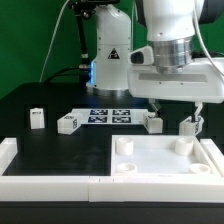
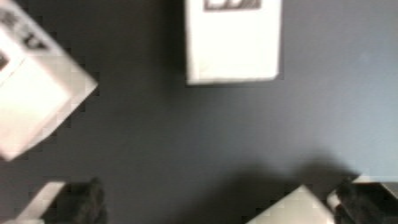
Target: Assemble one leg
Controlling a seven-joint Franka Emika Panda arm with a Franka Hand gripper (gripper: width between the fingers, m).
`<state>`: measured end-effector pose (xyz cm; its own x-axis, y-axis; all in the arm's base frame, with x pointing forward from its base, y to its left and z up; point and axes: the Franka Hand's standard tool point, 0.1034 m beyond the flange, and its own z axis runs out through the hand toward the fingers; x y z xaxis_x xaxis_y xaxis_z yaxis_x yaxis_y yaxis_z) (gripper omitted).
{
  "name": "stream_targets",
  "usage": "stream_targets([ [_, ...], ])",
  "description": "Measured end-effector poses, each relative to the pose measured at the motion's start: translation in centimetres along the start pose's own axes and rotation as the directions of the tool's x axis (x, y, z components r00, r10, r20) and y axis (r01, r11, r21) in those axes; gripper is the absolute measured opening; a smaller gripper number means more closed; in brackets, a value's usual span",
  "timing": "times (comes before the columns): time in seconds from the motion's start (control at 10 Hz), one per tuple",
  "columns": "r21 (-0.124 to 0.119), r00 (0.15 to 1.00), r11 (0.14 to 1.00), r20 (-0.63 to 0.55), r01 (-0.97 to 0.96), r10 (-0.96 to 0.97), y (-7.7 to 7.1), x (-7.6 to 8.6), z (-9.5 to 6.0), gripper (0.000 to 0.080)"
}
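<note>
Several white legs with marker tags stand on the black table: one [image 1: 37, 118] and another [image 1: 67, 124] at the exterior view's left, one [image 1: 153, 123] and one [image 1: 190, 124] just behind the white tabletop [image 1: 160, 160]. My gripper [image 1: 175, 108] hangs above the two right legs, open and empty. In the blurred wrist view the gripper [image 2: 217, 203] is open over bare black table, with a white corner [image 2: 326, 207] beside one finger. Two white tagged pieces show there, one upright [image 2: 235, 45] and one tilted [image 2: 36, 95]. I cannot tell which parts they are.
The marker board [image 1: 108, 115] lies flat behind the legs. A white U-shaped fence [image 1: 50, 183] runs along the front, left and right of the table. The robot base [image 1: 110, 55] stands at the back.
</note>
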<state>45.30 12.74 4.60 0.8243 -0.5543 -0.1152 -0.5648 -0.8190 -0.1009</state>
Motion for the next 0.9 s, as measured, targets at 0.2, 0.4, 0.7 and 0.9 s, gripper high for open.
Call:
stream_targets([
  [0.2, -0.005, 0.999, 0.999, 0.007, 0.047, -0.047, -0.9, -1.4, 0.4, 0.0649],
  [0.4, -0.006, 0.998, 0.999, 0.025, 0.054, -0.054, -0.7, -1.0, 0.2, 0.0649],
  [0.7, -0.012, 0.931, 0.996, 0.356, 0.086, -0.076, 0.3, -0.6, 0.1, 0.0649],
  [0.9, -0.031, 0.834, 0.994, 0.548, 0.102, -0.069, 0.7, -1.6, 0.3, 0.0649],
])
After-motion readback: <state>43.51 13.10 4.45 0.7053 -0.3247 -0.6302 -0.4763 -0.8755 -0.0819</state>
